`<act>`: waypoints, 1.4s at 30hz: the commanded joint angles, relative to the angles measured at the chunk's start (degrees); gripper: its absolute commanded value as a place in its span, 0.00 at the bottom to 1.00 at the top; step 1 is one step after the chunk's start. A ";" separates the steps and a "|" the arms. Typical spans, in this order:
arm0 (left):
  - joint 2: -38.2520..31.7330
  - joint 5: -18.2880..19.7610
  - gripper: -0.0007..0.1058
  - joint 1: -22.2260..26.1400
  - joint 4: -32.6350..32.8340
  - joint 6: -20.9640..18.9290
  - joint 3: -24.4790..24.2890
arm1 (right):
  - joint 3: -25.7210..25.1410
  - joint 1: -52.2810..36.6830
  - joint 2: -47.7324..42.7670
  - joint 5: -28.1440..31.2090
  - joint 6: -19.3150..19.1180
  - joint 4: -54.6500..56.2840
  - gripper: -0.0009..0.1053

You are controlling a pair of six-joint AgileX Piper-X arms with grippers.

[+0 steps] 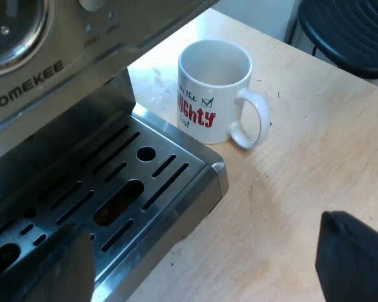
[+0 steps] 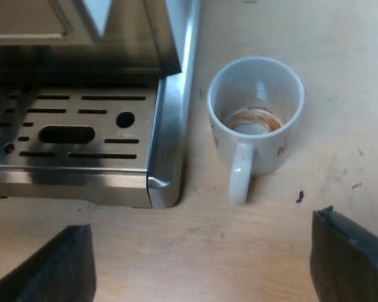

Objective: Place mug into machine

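A white mug point(image 1: 214, 91) with red and green lettering stands upright on the wooden table beside the corner of the espresso machine's drip tray point(image 1: 176, 189). From above, the mug point(image 2: 255, 119) shows a brown coffee ring at its bottom, and its handle points toward my right gripper. My left gripper point(image 1: 201, 267) is open, its fingers wide apart over the tray's corner and the table, short of the mug. My right gripper point(image 2: 201, 264) is open too, hovering above the table near the mug's handle, holding nothing.
The steel espresso machine point(image 1: 31, 75) carries the lettering HOMEKEE and a round gauge on its front. Its slotted drip tray point(image 2: 82, 132) lies bare. A black round stool seat point(image 1: 346, 31) stands beyond the table edge.
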 commanded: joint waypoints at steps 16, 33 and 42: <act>-0.32 1.53 0.69 -0.21 -0.90 -1.04 -0.47 | 5.59 0.05 14.98 5.15 3.81 -12.57 0.68; -0.32 3.91 0.69 -0.21 -0.62 -1.25 -0.47 | 5.59 -5.26 29.05 2.56 4.76 -21.41 0.68; -0.32 4.06 0.69 -0.21 -0.62 -1.25 -0.47 | 5.59 -5.31 34.79 2.52 3.90 -24.83 0.68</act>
